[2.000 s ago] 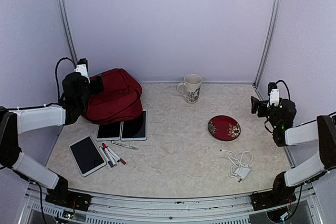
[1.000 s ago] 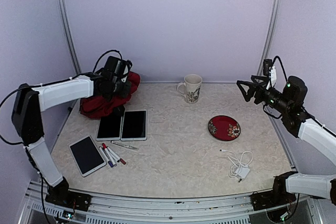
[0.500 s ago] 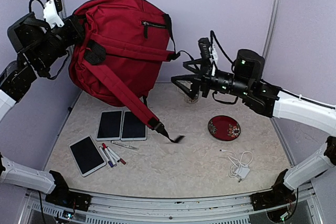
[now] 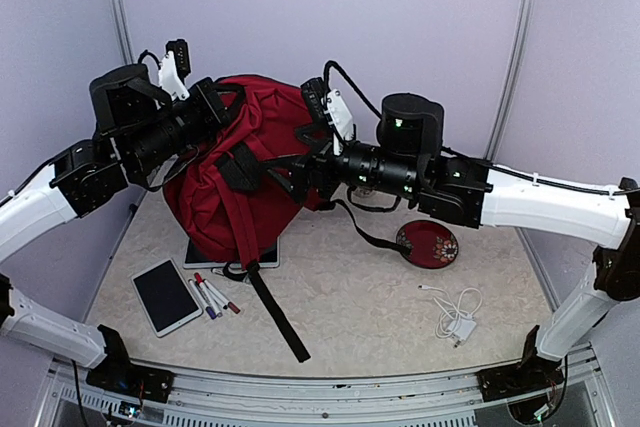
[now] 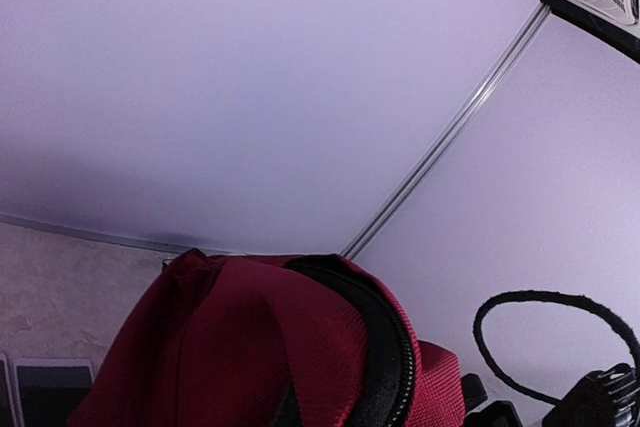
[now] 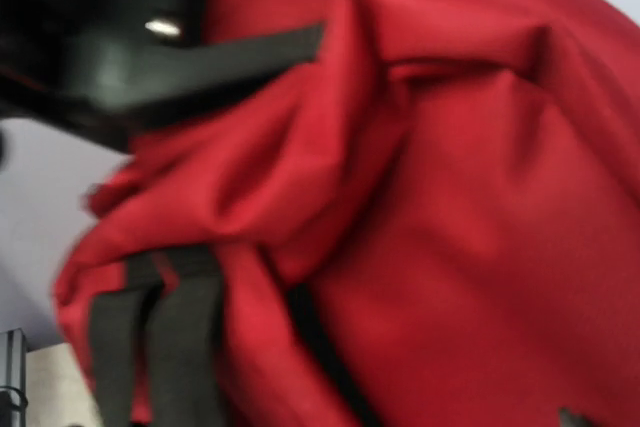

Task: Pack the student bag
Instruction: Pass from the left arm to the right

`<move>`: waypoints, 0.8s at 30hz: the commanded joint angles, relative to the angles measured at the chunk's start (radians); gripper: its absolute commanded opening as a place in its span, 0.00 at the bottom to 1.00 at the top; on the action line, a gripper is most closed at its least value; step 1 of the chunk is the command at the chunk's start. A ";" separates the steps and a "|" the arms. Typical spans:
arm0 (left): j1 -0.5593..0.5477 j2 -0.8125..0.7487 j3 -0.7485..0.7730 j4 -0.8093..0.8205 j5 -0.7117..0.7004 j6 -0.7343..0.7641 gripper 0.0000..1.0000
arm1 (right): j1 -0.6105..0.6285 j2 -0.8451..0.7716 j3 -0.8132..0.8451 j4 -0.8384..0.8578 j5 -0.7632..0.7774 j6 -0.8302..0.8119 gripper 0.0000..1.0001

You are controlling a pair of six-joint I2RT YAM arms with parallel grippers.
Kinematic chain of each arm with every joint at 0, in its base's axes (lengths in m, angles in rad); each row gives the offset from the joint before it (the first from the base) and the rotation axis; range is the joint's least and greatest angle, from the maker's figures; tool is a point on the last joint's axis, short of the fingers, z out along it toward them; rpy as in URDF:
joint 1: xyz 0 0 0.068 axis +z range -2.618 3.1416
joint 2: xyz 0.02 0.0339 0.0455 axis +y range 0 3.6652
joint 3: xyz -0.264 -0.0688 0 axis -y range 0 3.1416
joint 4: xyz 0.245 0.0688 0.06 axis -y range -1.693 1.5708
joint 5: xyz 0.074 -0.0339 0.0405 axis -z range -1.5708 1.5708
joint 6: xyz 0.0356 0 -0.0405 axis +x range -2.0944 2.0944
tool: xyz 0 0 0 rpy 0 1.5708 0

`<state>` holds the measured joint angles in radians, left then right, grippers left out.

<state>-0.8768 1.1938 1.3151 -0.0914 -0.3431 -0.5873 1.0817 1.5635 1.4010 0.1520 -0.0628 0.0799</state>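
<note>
The student bag [image 4: 250, 182], dark red with black straps, hangs above the table's left side. My left gripper [image 4: 212, 105] holds it by its top; the jaws are buried in the fabric. One long black strap [image 4: 275, 322] trails down onto the table. My right gripper [image 4: 300, 172] reaches in from the right and stands open against the bag's side. In the left wrist view the bag's top [image 5: 250, 347] and black zipper edge show. Blurred red bag fabric [image 6: 480, 247] fills the right wrist view, and black gripper fingers show at its upper left.
A white tablet [image 4: 165, 295] and several markers [image 4: 215, 297] lie at the front left, below the bag. A red plate [image 4: 427, 244] and a white charger with its cable [image 4: 455, 317] lie on the right. The right arm spans the table's middle.
The bag has come up off the table at the left back. The right gripper has moved left onto the bag's side. The left arm has risen.
</note>
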 commanded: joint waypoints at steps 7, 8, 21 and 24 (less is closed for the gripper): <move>-0.022 -0.163 -0.131 0.308 -0.134 -0.244 0.00 | 0.003 0.026 0.121 -0.063 -0.215 -0.022 1.00; -0.022 -0.160 -0.140 0.332 -0.133 -0.251 0.00 | 0.007 0.016 0.107 -0.058 -0.208 -0.024 1.00; -0.070 -0.049 -0.138 0.444 -0.040 -0.310 0.00 | 0.089 0.177 0.156 -0.062 -0.003 0.015 1.00; -0.095 -0.021 -0.123 0.459 -0.026 -0.306 0.00 | 0.087 0.221 0.222 -0.070 0.113 0.007 0.97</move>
<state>-0.9367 1.1625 1.1584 0.1963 -0.4179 -0.8845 1.1694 1.7409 1.5349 0.0856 -0.1009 0.0731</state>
